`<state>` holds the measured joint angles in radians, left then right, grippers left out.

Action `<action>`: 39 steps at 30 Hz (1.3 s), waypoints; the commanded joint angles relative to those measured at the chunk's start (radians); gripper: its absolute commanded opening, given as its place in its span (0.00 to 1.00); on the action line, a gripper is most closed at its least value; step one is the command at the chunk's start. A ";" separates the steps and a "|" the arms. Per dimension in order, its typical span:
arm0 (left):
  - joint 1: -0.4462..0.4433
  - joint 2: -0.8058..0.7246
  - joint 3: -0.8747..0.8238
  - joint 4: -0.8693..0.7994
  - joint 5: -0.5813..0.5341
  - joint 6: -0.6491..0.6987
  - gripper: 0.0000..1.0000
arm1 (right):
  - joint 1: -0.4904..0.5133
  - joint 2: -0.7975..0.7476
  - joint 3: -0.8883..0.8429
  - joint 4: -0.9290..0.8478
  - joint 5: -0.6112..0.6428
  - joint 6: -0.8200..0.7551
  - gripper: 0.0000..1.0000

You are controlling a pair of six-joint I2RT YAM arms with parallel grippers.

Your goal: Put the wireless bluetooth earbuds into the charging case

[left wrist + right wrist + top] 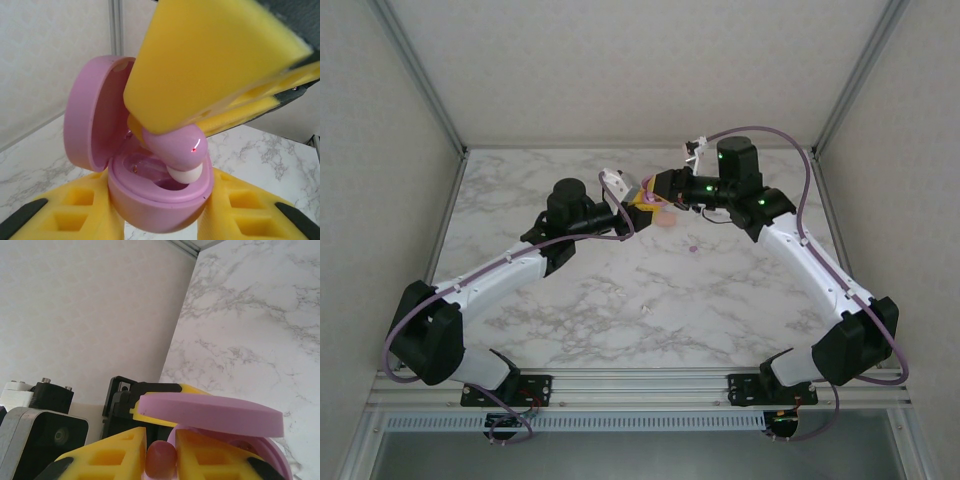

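Observation:
A pink-purple charging case stands with its lid swung open, clamped between the yellow fingers of my left gripper. My right gripper is shut on a purple earbud with a whitish tip. It holds the bud tip-down just over the case's right-hand cavity, touching or nearly touching the rim. In the right wrist view the earbud sits between the yellow pads, with the case lid just beyond. Seen from the top, both grippers meet above the table's far middle.
On the marble table lie a pale peach round thing, a tiny purple bud and a small whitish piece. Walls and metal frame posts close in the back and sides.

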<state>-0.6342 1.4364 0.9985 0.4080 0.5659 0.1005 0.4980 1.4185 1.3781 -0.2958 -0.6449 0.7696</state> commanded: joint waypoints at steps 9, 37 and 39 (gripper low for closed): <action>-0.014 0.010 0.036 0.111 0.017 -0.056 0.23 | 0.024 -0.048 -0.064 0.091 0.093 0.016 0.22; -0.014 0.030 0.049 0.180 -0.006 -0.098 0.23 | 0.055 -0.069 -0.025 -0.112 0.292 -0.115 0.26; -0.013 0.027 0.048 0.177 -0.007 -0.094 0.23 | 0.056 -0.061 -0.007 -0.142 0.296 -0.123 0.27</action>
<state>-0.6399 1.4796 1.0000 0.4900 0.5659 0.0212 0.5461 1.3510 1.3396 -0.3161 -0.3954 0.6739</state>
